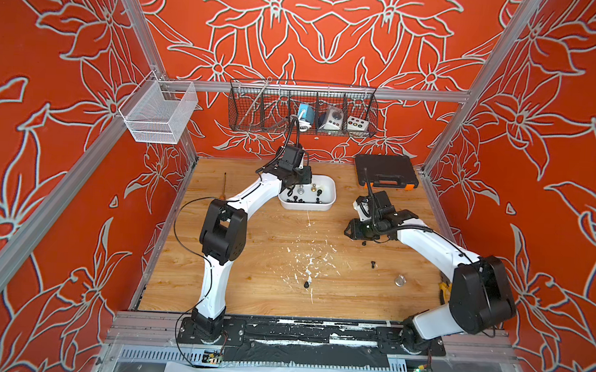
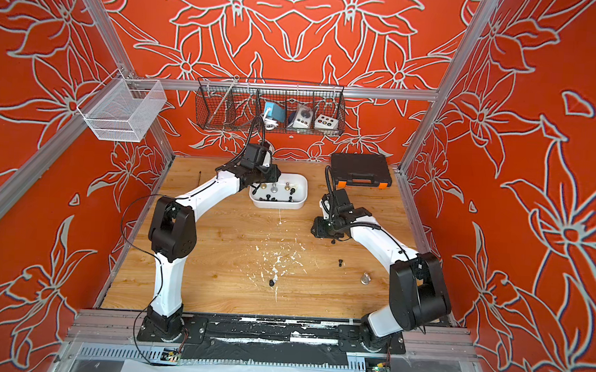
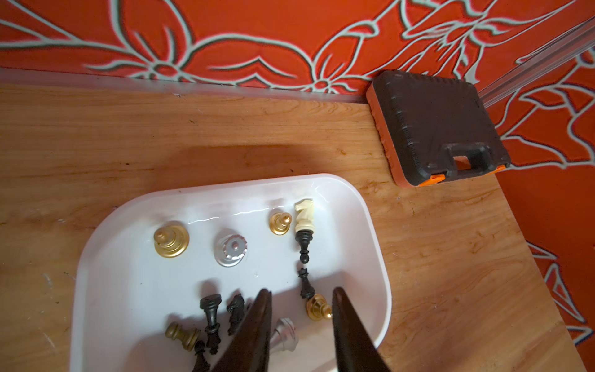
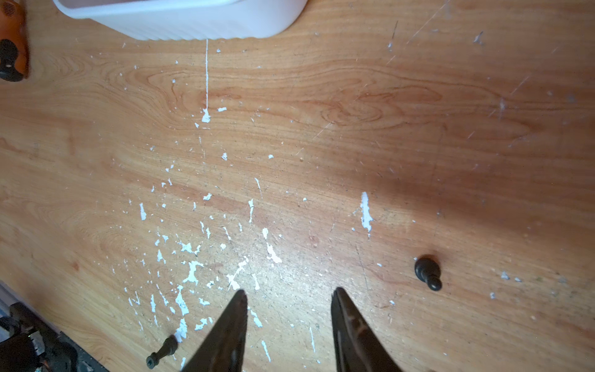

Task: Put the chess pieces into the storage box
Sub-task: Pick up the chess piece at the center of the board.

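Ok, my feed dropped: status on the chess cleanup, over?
Left gripper open, empty, over storage box. Right gripper open, empty, above table. Three black pieces, one silver piece on table. Nothing blocking them.

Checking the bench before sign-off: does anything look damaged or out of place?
Yes. The tabletop is chipped, showing white flecks mid-table. Three black chess pieces and a silver chess piece sit loose outside the storage box.

walls: orange-red, pale floral outlines | tabletop: scratched wood, white flecks | frame: aluminium rails
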You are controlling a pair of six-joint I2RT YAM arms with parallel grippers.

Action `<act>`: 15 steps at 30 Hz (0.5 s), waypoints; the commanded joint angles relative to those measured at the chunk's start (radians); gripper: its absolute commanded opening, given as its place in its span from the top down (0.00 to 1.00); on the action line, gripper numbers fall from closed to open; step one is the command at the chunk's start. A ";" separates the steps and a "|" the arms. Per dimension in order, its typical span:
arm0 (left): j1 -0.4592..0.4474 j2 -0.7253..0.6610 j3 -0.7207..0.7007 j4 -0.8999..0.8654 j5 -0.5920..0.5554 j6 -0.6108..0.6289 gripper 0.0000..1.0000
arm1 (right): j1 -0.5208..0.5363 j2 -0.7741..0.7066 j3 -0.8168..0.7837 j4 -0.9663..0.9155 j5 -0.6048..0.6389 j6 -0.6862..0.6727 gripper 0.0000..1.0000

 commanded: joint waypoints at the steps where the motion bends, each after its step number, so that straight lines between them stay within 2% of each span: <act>1: 0.011 -0.077 -0.063 0.038 0.010 0.014 0.67 | -0.008 -0.029 -0.005 -0.061 0.091 -0.012 0.55; 6: 0.025 -0.159 -0.158 0.066 0.018 0.017 0.67 | -0.012 -0.007 0.026 -0.178 0.238 -0.003 0.56; 15: 0.048 -0.261 -0.296 0.110 0.045 0.000 0.67 | -0.014 -0.059 -0.058 -0.280 0.332 0.077 0.57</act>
